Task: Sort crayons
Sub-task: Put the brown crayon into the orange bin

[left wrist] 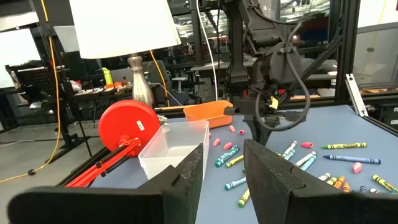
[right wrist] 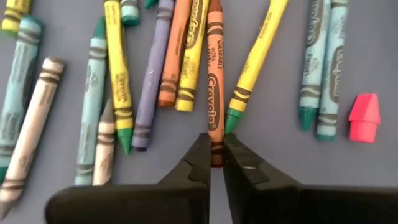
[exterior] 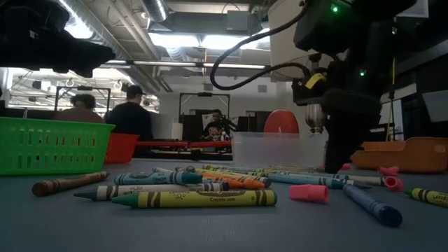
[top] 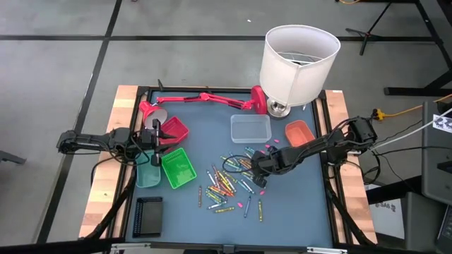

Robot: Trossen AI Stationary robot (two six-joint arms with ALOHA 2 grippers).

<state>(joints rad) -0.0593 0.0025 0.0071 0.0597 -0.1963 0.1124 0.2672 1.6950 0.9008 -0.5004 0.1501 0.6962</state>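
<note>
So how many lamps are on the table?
2: a white-shaded lamp standing at the far edge, and a red desk lamp folded low along the far side beside it.

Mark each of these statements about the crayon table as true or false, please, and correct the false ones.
1. The right gripper is closed on the tip of an orange-brown paper-wrapped crayon. True.
2. The clear plastic tray holds several crayons. False: it looks empty.
3. The left gripper hovers near the green mesh basket and the red basket, and it holds nothing. True.
4. The white lampshade stands at the near edge of the table. False: it stands at the far edge.
5. A pink eraser cap lies inside the orange tray. False: it lies on the blue mat.
</note>
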